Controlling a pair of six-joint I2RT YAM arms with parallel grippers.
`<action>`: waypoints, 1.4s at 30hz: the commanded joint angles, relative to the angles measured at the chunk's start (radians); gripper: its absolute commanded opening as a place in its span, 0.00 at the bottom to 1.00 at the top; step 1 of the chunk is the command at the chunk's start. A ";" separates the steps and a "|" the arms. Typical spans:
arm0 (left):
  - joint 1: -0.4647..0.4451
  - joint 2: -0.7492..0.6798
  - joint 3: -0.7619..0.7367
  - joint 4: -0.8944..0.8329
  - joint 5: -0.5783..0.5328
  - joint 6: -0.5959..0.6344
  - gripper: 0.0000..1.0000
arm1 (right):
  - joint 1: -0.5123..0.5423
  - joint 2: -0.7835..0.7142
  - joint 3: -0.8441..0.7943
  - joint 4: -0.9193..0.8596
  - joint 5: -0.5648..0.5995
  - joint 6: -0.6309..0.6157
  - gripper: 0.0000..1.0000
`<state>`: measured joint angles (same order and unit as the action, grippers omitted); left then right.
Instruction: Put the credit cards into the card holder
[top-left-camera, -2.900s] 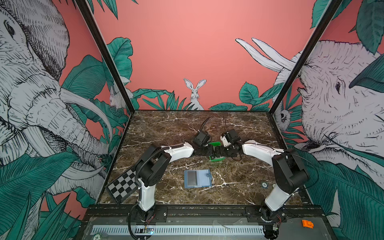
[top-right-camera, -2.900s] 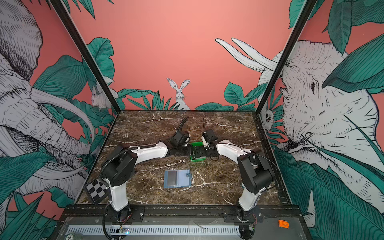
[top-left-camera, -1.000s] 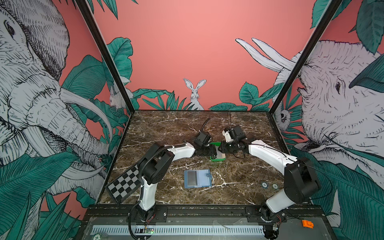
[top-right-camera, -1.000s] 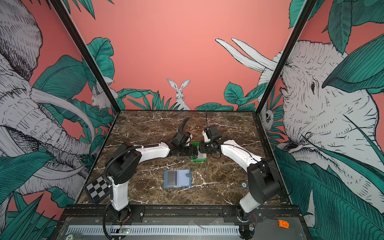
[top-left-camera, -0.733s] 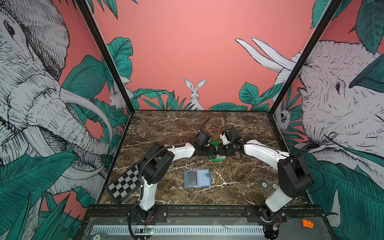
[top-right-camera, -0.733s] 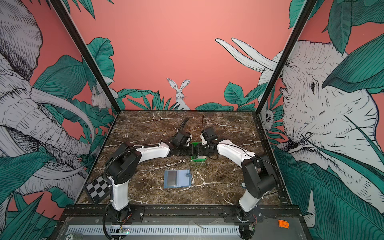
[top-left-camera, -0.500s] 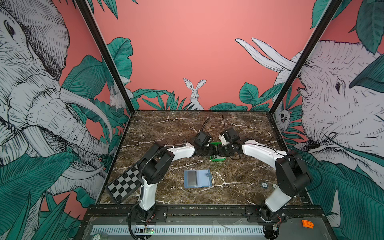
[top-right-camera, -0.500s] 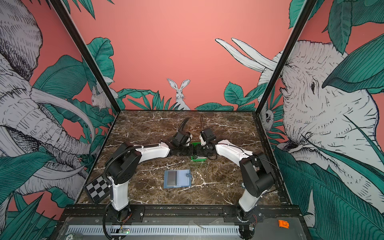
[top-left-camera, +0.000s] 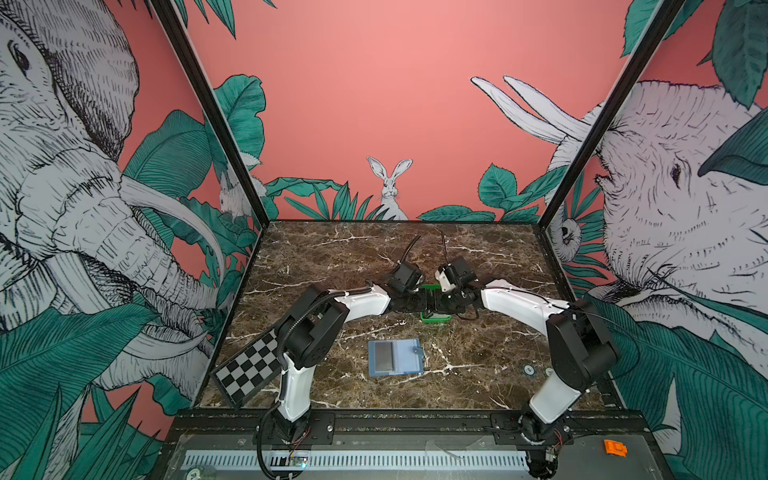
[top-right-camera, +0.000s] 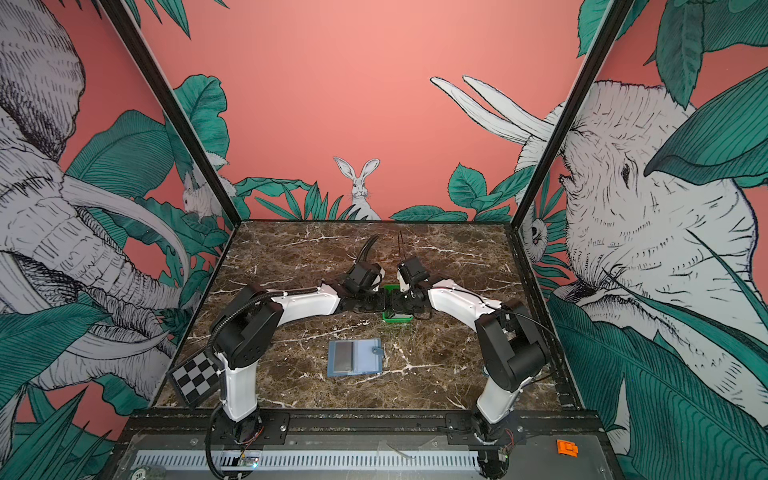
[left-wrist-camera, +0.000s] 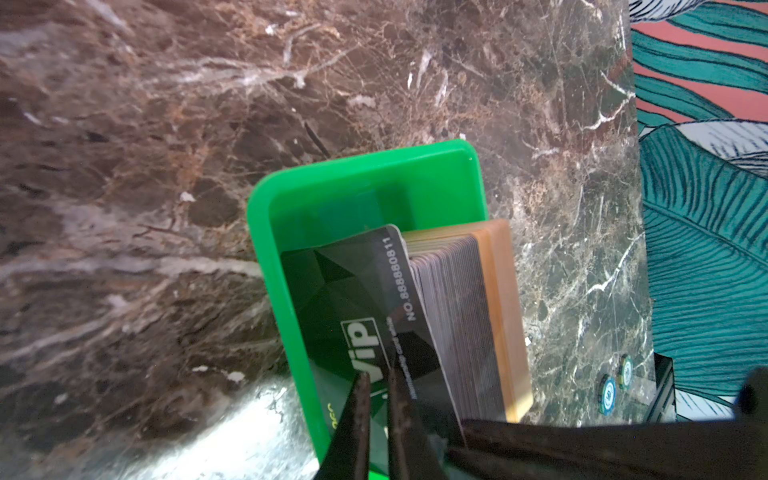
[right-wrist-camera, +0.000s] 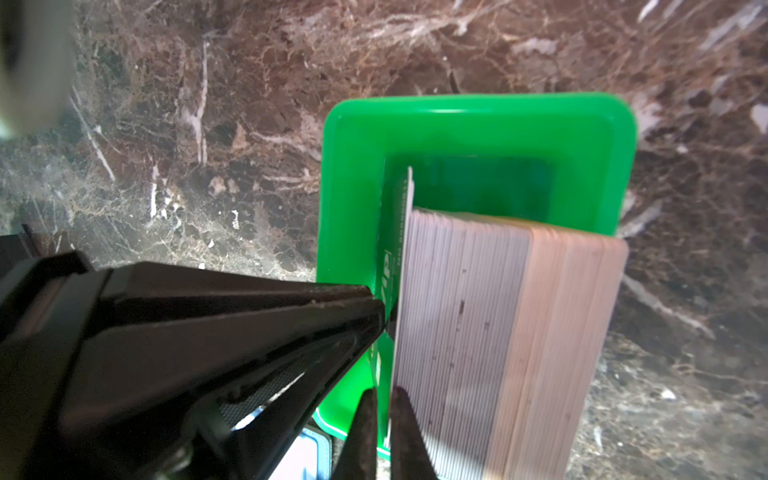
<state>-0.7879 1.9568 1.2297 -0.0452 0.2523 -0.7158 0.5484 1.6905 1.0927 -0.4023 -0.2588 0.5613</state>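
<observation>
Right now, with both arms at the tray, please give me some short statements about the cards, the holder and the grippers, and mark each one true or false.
1. The card holder lies flat on the marble table, apart from the green tray. True.
2. The stack of cards lies flat on the table. False: it stands on edge in the green tray.
3. The right gripper is shut on the black VIP card. True.
4. The left gripper holds the card holder. False: it is shut, with its tips against the face of the black VIP card.
</observation>
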 joint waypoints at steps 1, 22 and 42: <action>0.003 0.007 -0.017 -0.017 0.005 -0.012 0.13 | 0.011 -0.002 0.028 -0.002 0.045 -0.004 0.03; 0.005 -0.452 -0.349 0.077 0.048 -0.017 0.16 | 0.059 -0.217 -0.036 -0.043 0.102 0.022 0.00; 0.016 -0.827 -0.814 0.532 0.217 -0.174 0.16 | 0.140 -0.641 -0.356 0.140 0.044 0.146 0.00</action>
<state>-0.7807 1.1782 0.4534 0.3607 0.4435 -0.8467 0.6785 1.0920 0.7673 -0.3382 -0.2031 0.6640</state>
